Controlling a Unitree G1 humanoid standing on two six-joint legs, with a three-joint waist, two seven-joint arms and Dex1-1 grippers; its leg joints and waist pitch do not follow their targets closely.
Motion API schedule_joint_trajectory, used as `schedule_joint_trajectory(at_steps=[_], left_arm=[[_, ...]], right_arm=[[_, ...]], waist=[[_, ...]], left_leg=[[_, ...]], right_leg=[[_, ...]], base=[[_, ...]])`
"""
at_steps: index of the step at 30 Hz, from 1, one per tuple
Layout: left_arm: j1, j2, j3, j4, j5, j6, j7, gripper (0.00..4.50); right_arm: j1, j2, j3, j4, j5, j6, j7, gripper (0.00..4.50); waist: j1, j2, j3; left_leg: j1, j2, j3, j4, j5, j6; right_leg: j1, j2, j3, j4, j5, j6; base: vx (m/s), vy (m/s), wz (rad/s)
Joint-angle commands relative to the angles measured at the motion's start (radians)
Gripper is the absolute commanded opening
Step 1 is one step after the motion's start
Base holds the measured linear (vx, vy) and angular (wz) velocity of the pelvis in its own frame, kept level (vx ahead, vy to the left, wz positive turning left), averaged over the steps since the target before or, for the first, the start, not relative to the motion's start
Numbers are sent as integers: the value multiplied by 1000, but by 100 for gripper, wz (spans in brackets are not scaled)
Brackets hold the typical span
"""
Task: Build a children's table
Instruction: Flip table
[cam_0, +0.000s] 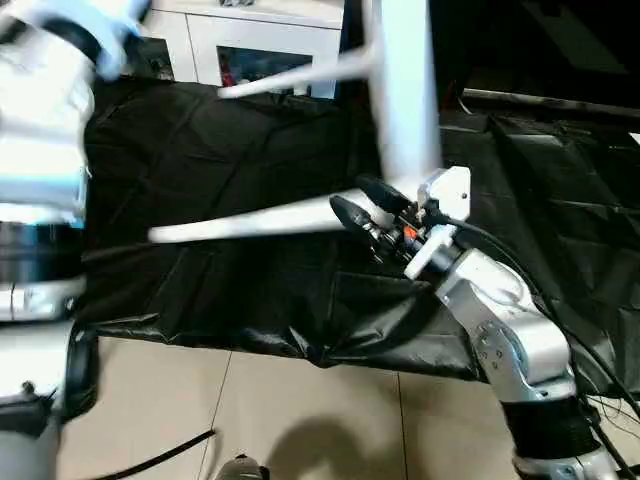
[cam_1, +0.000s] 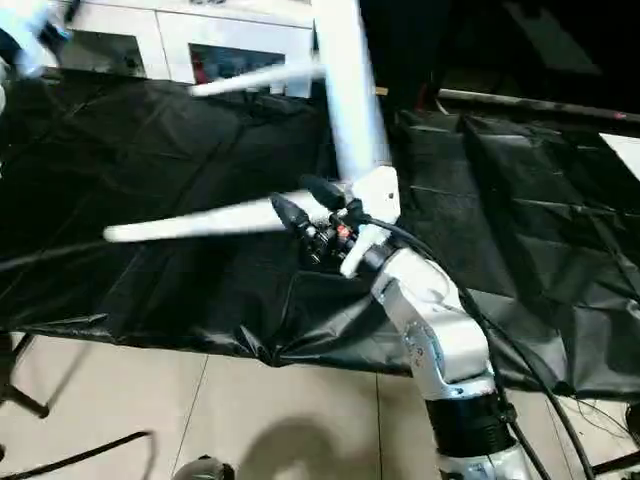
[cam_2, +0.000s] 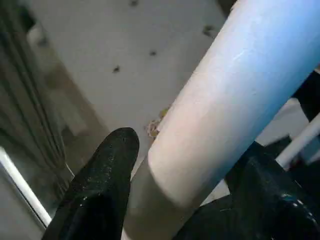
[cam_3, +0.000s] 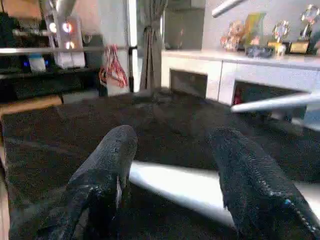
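Right pincer (cam_0: 358, 198) empty, a white table leg (cam_0: 250, 220) behind its fingers above the black-draped bench (cam_0: 230, 290); left pincer (cam_2: 180, 195) clasped another leg (cam_2: 225, 110).

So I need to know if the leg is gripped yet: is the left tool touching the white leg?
Touching. In the left wrist view the white leg sits between the left tool's two black fingers, pressed against both.

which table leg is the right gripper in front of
Start from the black sheet spread over the bench. Above its near edge, the right gripper reaches in from the silver forearm, its fingers in front of a leg. It is the nearer of the two level legs, pointing left; the other runs by the white cabinet.
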Motion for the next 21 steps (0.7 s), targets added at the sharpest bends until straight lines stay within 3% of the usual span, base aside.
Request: schedule_joint_trajectory(at_steps=[1, 4, 6, 7, 11, 15, 16, 19, 21], left_arm=[[-15, -49, 101, 3, -123, 78, 37, 258], [-5, -59, 120, -16, -133, 89, 40, 258], [12, -67, 136, -45, -138, 102, 40, 254], [22, -69, 140, -59, -140, 108, 41, 253], [45, -73, 145, -95, -160, 136, 47, 252], [57, -76, 145, -109, -167, 152, 49, 252], [59, -78, 146, -111, -167, 157, 51, 252], [63, -81, 145, -116, -168, 163, 53, 252], [64, -81, 143, -120, -168, 167, 54, 252]], right_arm=[[32, -26, 2, -10, -27, 33, -5, 268], [49, -31, -8, 8, -50, 60, -47, 285], [54, -10, -51, 55, -75, 86, -143, 302], [54, 8, -80, 77, -70, 83, -180, 308], [37, 52, -131, 131, -16, 38, -200, 345], [-86, 104, -131, 319, 5, -72, -136, 361], [-129, 117, -136, 381, 1, -101, -130, 361], [-267, 164, -176, 566, 18, -169, -88, 363], [-307, 174, -191, 622, 19, -187, -83, 363]], waist=[[-4, -2, -69], [-5, -1, -69], [-9, -3, -66], [-10, -9, -66], [-11, -7, -66], [-20, -6, -67], [-23, 1, -68], [-23, -1, -70], [-22, -5, -71]], left_leg=[[32, 26, -8, -62, -100, -29], [34, 27, -9, -64, -123, -35], [36, 29, -9, -67, -135, -48], [39, 29, -7, -68, -158, -56], [37, 29, -9, -68, -162, -54], [34, 28, -8, -66, -158, -47], [35, 29, -10, -66, -164, -54], [38, 30, -8, -64, -143, -49], [37, 30, -6, -63, -113, -40]], right_leg=[[32, -61, 23, -60, 70, -175], [32, -62, 23, -64, 44, -174], [28, -62, 24, -67, 19, -171], [27, -64, 25, -70, -13, -170], [28, -63, 24, -69, -8, -159], [28, -65, 24, -68, 8, -169], [26, -64, 23, -67, 6, -176], [29, -63, 22, -62, 45, -193], [31, -60, 21, -58, 87, -197]], base=[[0, 0, 0], [0, 0, 0], [0, 0, 0], [0, 0, 0], [0, 0, 0], [0, 0, 0], [0, 0, 0], [0, 0, 0], [0, 0, 0]])
